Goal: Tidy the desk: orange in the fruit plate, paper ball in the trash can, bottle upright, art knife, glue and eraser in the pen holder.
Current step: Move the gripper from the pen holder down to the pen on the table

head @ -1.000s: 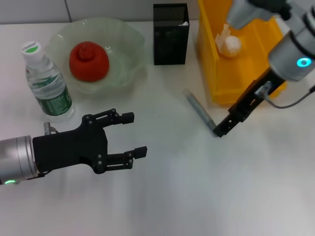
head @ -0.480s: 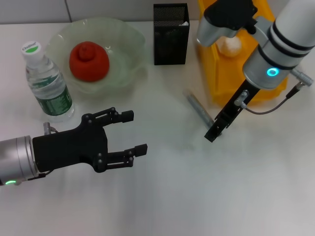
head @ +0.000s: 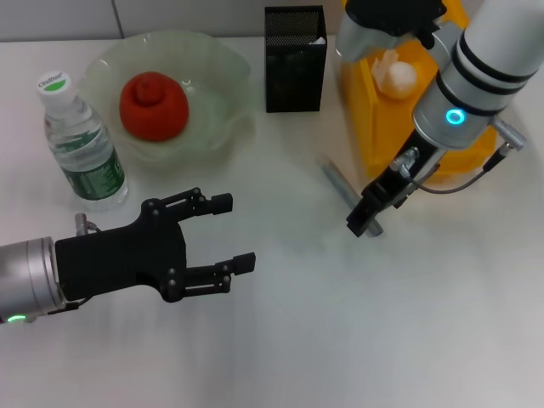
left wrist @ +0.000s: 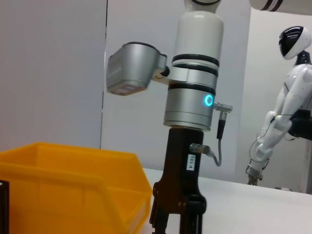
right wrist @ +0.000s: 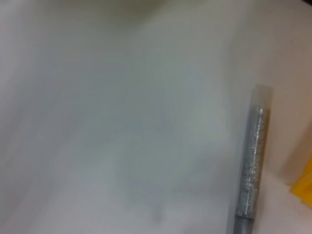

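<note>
The right end effector is wide open; it covers the near end of the slim grey glue stick lying on the white table beside the yellow plastic bin. The left end effector hovers wide open, empty. The clear water bottle's label is unreadable.

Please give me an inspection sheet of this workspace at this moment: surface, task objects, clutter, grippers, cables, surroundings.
Surface: white desk.
Job's things: red-orange fruit in pale green glass plate; clear plastic water bottle upright; white paper ball in yellow plastic bin; black mesh pen holder upright; grey pen-shaped stick lying flat beside the bin.
Clutter: nothing seen.
Grippers: left gripper open, hovering empty; right gripper at the stick's near end.
Cables: grey cable on right wrist.
Surroundings: white humanoid robot behind.
</note>
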Tool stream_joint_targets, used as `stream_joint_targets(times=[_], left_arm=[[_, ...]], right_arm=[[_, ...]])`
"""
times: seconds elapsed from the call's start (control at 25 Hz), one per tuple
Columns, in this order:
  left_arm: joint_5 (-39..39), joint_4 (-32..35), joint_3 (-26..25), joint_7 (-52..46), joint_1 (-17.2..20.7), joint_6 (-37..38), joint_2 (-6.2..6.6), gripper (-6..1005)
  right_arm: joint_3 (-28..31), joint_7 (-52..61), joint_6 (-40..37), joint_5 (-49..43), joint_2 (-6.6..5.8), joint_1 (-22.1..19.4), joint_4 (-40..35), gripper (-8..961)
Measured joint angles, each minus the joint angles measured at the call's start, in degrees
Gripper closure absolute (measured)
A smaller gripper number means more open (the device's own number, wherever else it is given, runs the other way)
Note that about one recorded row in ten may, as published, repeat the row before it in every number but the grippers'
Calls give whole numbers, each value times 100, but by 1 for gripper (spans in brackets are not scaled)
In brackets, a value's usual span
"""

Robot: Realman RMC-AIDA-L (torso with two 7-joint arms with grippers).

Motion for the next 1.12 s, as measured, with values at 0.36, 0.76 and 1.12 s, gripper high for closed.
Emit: stream_joint_targets(times=[0.36, 0.76, 1.12], left_arm=[[0, 37, 0, -1, 0, 141, 42, 180], [0, 47, -8, -1, 0, 199, 48, 180], [-15, 53, -10, -1, -1, 204, 51, 181]], right_arm=[[-45, 610, 104, -110, 8, 228, 234, 152], [-67, 716, 504, -111, 31, 390, 740, 152], [-337, 673, 817, 20, 47, 366, 913, 157]])
